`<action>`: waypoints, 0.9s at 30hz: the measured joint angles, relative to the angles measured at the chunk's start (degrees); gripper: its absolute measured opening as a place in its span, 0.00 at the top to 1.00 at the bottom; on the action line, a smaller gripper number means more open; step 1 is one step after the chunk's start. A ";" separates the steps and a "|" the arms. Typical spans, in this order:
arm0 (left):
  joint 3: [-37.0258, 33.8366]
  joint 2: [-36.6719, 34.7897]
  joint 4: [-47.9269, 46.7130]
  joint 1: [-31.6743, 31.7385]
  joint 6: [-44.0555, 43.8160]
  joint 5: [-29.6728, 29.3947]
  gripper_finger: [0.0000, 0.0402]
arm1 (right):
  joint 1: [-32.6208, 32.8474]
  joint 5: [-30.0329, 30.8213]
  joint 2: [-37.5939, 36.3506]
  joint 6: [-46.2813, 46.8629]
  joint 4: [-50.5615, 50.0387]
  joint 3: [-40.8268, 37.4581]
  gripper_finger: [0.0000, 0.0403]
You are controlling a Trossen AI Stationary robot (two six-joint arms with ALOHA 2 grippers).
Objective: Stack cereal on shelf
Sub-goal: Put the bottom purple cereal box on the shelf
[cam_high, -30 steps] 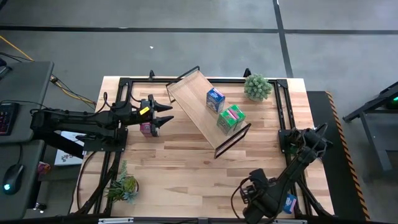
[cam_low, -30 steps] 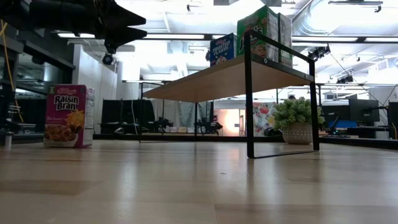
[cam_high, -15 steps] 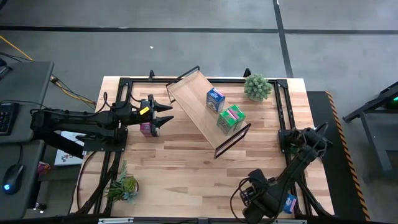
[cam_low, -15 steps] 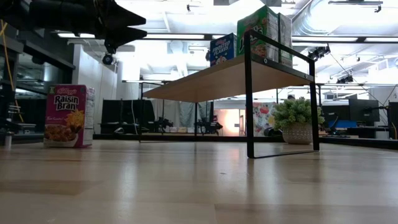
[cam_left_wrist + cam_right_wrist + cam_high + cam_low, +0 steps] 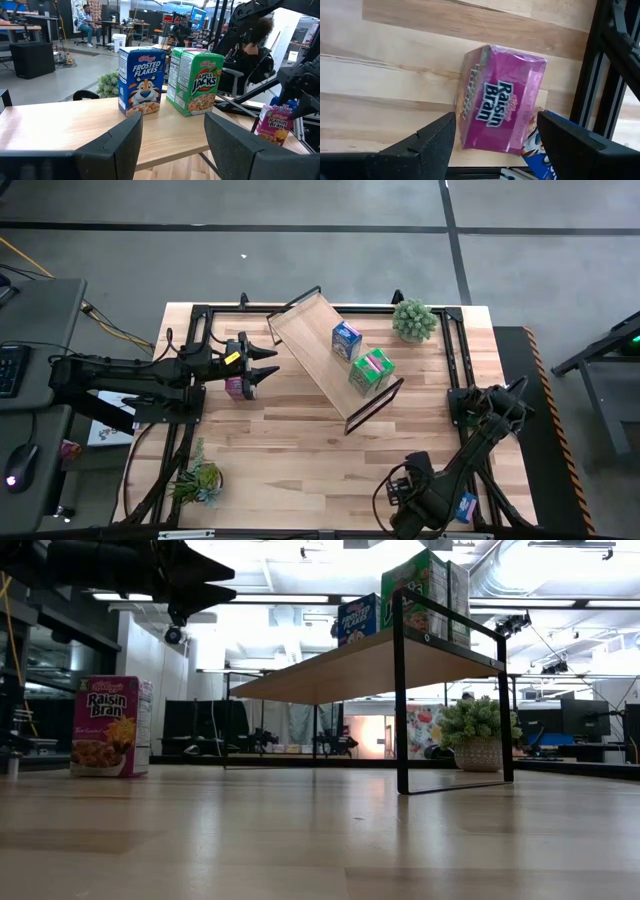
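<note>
Wood-plank table (image 5: 300, 450) carries the shelf (image 5: 310, 345) tilted across its centre toward 12 o'clock, with a blue Frosted Flakes box (image 5: 346, 339) and green Apple Jacks boxes (image 5: 371, 370) standing on it. Left gripper (image 5: 268, 366) hovers at 9 o'clock, fingers apart, empty, above a magenta Raisin Bran box (image 5: 236, 387). Right gripper (image 5: 492, 140) at 5 o'clock, fingers spread wide, empty, over another Raisin Bran carton (image 5: 497, 105) standing upright. Potted plant (image 5: 413, 319) at 1 o'clock.

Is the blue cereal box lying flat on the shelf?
No, the blue cereal box stands upright on the shelf, next to the green box.
</note>
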 joint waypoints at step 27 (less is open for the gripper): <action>0.01 0.00 0.02 0.00 -0.04 2.06 0.49 | -1.09 1.38 -0.02 -0.20 3.99 -6.97 0.32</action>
